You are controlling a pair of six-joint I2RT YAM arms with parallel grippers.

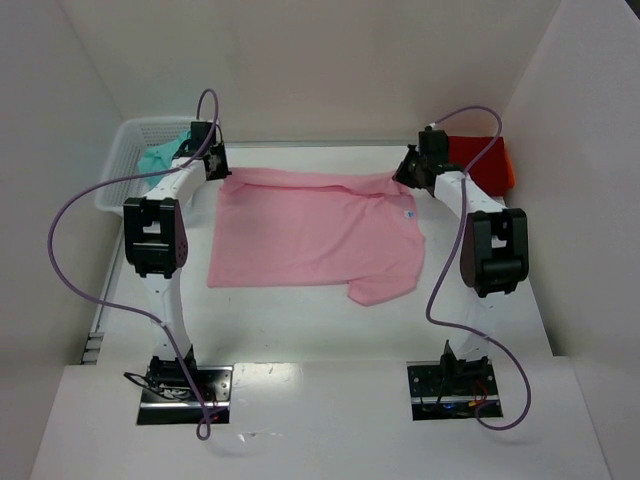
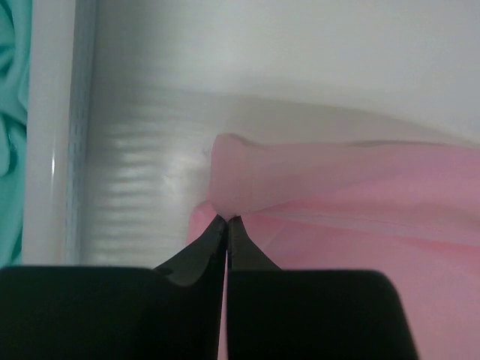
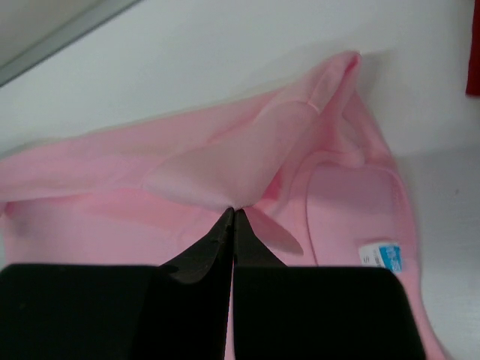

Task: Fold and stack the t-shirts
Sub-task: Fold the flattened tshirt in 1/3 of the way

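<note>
L gripper clamped on pink t-shirt corner, R gripper clamped nr collar

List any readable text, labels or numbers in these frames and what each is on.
Nothing can be read in any view.
neck label inside the collar of the pink t-shirt: white with blue print, too blurred to read. In the top view it is only a pale speck.
Arms, base plates, basket: no lettering visible.
</note>
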